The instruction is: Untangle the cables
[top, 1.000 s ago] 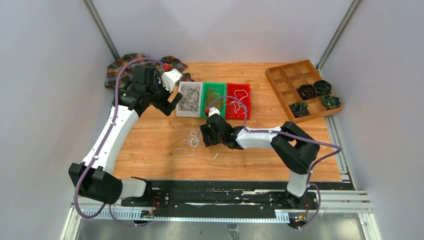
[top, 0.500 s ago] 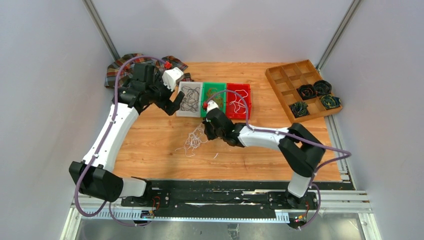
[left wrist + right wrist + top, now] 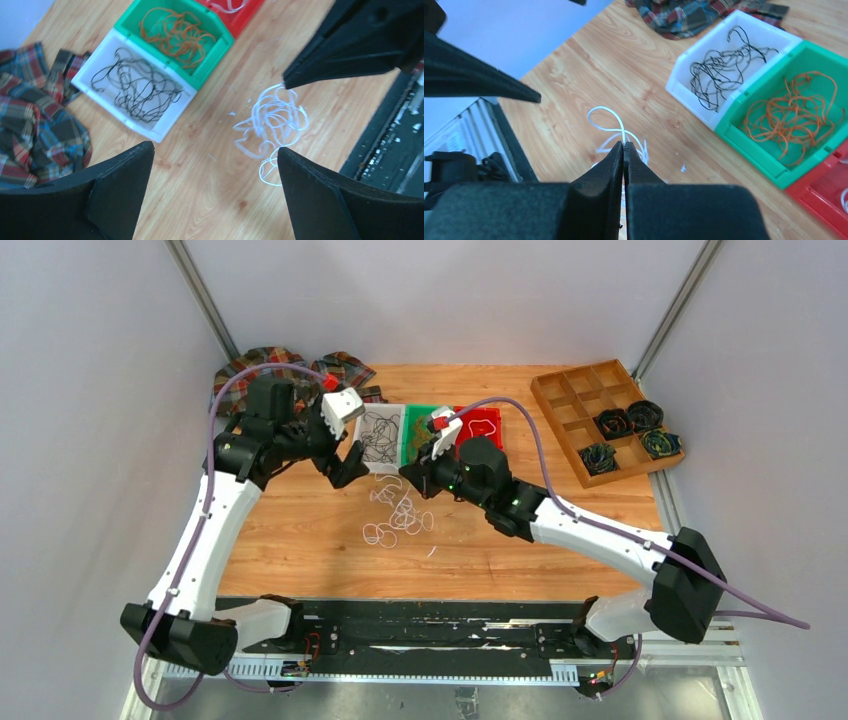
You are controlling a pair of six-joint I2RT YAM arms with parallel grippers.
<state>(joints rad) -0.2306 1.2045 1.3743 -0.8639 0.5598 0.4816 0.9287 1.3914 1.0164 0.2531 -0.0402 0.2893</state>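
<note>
R gripper [image 3: 624, 146] is clenched tight, fingertips pressed together w/ one thin strand of the white cables [image 3: 274, 117] pinched right at the tips. A loop of that strand stands up just beyond them. In the top view we see this arm reaching in from the right, its tips above the table [image 3: 300, 530], just in front of the bins. The rest of the white cables lies loose on the wood below the tips & toward the near side, a small pile of open loops, apart from the bins.

L gripper [image 3: 215, 152] is released: jaws wide apart, nothing btw them. It hangs over the table near the front left corner of the white bin [image 3: 170, 120], looking down on the pile. R gripper's closed tips show at upper right of its view, just above the pile.

Three bins sit side by side, mid-table toward the far edge:
- white bin w/ black cables [image 3: 140, 92]
- green bin [image 3: 212, 62] w/ orange cables [image 3: 175, 35]
- red bin [image 3: 498, 418] w/ a few pale cables [image 3: 482, 426]

We can't tell whether the strands inside each bin are knotted.

Plaid cloth [image 3: 250, 365] lies bunched at the far left corner, just beside the white bin. Wooden divider tray [image 3: 570, 390] sits at far right, w/ dark coils [image 3: 625, 423] in four of its compartments.
</note>
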